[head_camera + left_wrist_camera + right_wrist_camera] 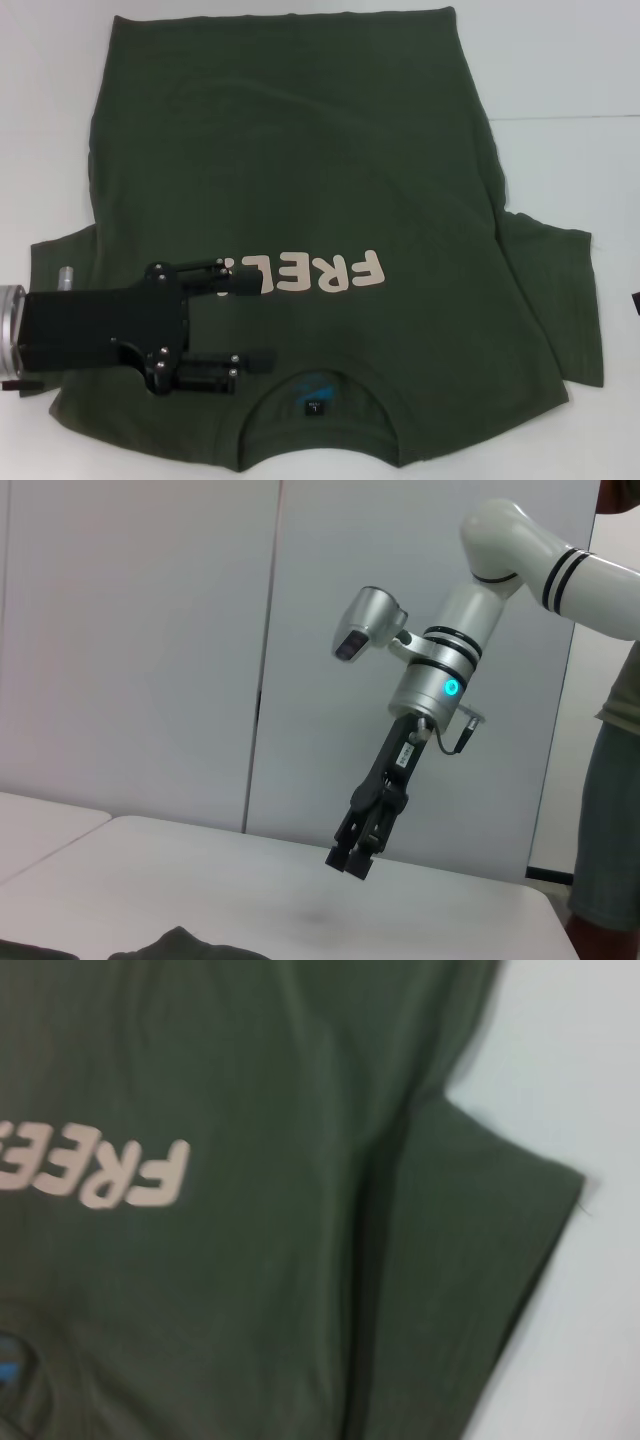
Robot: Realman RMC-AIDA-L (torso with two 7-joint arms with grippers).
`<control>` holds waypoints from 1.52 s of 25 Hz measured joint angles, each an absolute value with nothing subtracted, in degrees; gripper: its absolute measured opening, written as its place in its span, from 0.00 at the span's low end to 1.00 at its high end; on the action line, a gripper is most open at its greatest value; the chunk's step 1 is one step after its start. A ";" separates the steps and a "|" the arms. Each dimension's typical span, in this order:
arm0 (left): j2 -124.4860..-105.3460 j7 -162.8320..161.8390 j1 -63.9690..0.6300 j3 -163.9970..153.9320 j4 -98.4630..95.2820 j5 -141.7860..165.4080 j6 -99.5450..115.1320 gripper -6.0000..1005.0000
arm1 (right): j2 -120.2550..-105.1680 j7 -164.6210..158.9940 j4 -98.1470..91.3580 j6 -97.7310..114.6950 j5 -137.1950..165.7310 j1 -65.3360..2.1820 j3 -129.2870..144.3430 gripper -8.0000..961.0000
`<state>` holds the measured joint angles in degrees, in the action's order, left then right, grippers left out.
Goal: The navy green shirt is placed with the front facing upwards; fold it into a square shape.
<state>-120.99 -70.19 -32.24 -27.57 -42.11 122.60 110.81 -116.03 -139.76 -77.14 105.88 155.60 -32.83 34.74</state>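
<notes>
White tabletop [560, 60] carries the navy green shirt [300, 150], spread face up across the middle, collar [320, 395] at six o'clock and "FREE!" print [335, 272] just above it. At eight o'clock the left gripper [258, 320] hovers over the chest beside the print, jaws spread and empty. At three o'clock the right sleeve [555, 290] lies flat. The right gripper [350, 860] hangs above the table, jaws fully open, empty. Folding appears barely begun; the next move likely calls for pinching a sleeve or side edge to fold inward.
</notes>
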 joint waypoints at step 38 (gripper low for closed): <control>-121.03 -68.22 -31.46 -27.95 -40.10 123.14 109.42 0.82 | -113.04 -141.42 -49.16 90.26 160.08 -39.32 37.12 0.91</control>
